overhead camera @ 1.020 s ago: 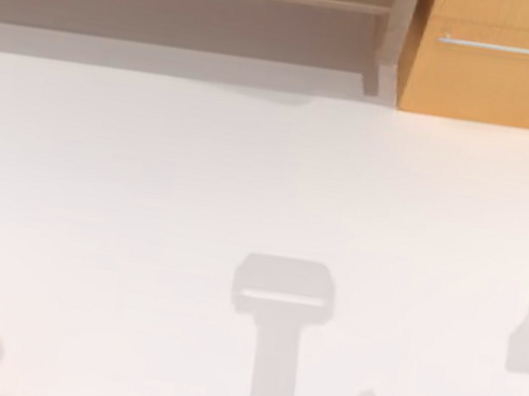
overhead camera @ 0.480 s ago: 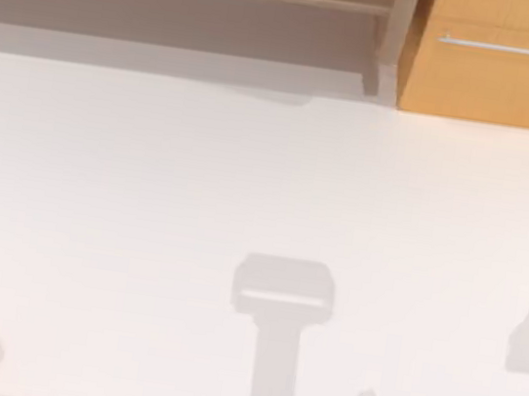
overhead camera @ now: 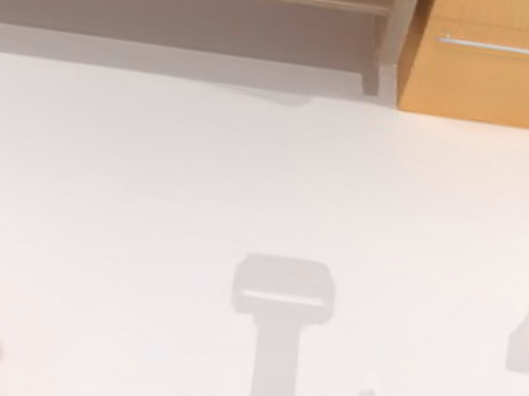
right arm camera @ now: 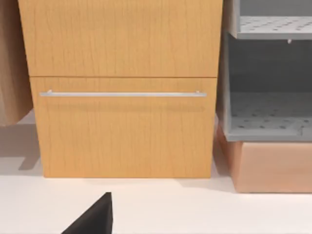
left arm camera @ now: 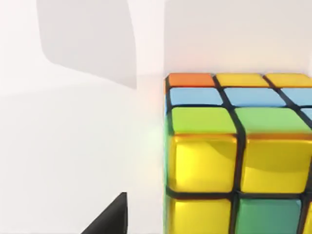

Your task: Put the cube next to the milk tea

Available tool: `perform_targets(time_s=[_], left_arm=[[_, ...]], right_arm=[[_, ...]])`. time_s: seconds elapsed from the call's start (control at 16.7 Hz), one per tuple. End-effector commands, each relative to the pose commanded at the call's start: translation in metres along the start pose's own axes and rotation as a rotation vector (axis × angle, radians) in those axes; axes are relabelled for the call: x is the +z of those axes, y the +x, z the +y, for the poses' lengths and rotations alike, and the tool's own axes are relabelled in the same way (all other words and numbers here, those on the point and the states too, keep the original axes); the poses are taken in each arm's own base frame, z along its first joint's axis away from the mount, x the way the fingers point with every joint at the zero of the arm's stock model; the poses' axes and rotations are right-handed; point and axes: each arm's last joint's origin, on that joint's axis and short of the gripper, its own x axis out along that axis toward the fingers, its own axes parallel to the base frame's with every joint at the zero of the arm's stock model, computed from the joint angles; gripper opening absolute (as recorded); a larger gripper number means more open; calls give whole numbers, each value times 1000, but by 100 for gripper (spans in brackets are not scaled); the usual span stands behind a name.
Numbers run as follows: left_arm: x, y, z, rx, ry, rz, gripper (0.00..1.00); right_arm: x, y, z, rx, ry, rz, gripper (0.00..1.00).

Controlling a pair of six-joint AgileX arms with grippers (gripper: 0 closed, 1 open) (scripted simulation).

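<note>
cube point(left arm camera: 234, 156): fills the left wrist view at close range, sitting on the white desk point(overhead camera: 147, 191); yellow, green, blue and orange tiles face the camera. From the top view I cannot place it on the desk.
left gripper: one dark fingertip edge point(left arm camera: 109, 219) lies just beside the cube, apart from it; I cannot tell whether the gripper is open or closed.
right gripper: a dark fingertip point(right arm camera: 95, 217) shows low in its wrist view, facing the wooden drawer cabinet point(right arm camera: 122, 87) with its metal handle point(right arm camera: 122, 93); its state I cannot tell either.
cabinet: in the top view at about 1 o'clock point(overhead camera: 505, 64), at the desk's far edge.
risk, grasp: the cube's glossy tiles likely slip if the left gripper closes off-centre, twisting it.
risk, target: the milk tea is unlocated, so placement could end well apart from it.
</note>
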Motion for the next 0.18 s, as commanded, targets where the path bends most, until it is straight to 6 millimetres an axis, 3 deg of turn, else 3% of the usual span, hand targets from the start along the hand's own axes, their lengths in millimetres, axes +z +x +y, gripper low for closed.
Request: perform_targets(time_s=[0.18], left_arm=[[0, 0, 0, 0, 0, 0, 100]], right_arm=[[0, 0, 0, 0, 0, 0, 100]])
